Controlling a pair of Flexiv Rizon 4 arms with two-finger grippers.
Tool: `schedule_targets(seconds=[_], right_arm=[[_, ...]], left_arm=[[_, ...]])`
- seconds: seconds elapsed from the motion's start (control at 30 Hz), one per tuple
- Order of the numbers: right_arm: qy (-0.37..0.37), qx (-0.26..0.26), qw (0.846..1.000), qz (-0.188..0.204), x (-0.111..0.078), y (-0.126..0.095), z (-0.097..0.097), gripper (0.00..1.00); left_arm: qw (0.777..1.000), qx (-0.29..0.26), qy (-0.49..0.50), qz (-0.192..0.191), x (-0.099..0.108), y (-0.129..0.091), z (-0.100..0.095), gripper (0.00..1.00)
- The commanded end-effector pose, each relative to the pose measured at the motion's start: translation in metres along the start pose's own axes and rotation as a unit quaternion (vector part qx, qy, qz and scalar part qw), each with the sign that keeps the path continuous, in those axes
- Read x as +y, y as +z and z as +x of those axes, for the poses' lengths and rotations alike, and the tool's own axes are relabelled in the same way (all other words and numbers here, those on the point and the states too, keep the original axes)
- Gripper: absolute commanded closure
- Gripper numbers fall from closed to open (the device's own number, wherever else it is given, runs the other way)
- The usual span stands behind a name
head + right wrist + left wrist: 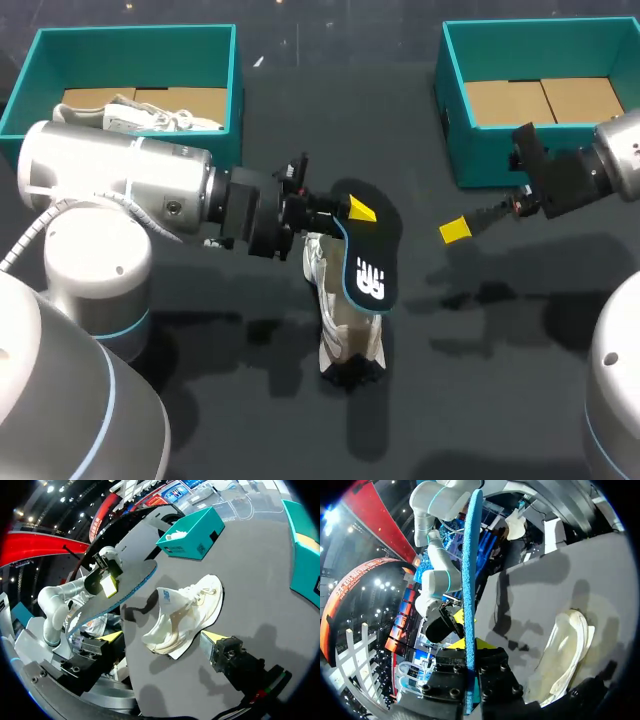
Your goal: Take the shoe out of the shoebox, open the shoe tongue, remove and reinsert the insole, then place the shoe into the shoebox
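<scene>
A white shoe (338, 320) lies on the dark table near the middle, toe toward the back. Just above it my left gripper (352, 210) is shut on the forefoot end of the black, blue-edged insole (370, 265), which hangs over the shoe's opening. In the left wrist view the insole (469, 570) stands edge-on between the fingers of that gripper (470, 647), with the shoe (567, 650) beside and below. My right gripper (456, 230) is open and empty, to the right of the shoe. In its own view this gripper (162, 639) faces the shoe (192, 605) and the insole (117, 592).
A teal shoebox (235, 90) at the back left holds a second white shoe (150, 115). Another teal shoebox (448, 95), holding nothing but its cardboard floor, stands at the back right, close behind my right arm. Dark bare table lies in front of the shoe.
</scene>
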State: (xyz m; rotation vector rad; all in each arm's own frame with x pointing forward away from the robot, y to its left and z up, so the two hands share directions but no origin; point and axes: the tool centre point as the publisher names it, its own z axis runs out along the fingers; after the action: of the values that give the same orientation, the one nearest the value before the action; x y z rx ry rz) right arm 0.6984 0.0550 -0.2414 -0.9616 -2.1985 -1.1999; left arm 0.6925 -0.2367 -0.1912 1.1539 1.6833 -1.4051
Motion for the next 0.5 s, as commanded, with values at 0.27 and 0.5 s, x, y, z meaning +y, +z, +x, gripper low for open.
schedule_targets(seconds=[0.27, 0.5], right_arm=[[-0.054, -0.051, 0.997, 0.025, -0.007, -0.014, 0.011, 0.00], [-0.179, -0.097, 0.977, 0.069, -0.026, -0.001, 0.013, 0.00]], left_arm=[[1.000, -0.004, -0.020, 0.003, -0.010, -0.016, 0.005, 1.00], [0.997, 0.016, -0.076, 0.007, -0.025, -0.002, 0.014, 1.00]])
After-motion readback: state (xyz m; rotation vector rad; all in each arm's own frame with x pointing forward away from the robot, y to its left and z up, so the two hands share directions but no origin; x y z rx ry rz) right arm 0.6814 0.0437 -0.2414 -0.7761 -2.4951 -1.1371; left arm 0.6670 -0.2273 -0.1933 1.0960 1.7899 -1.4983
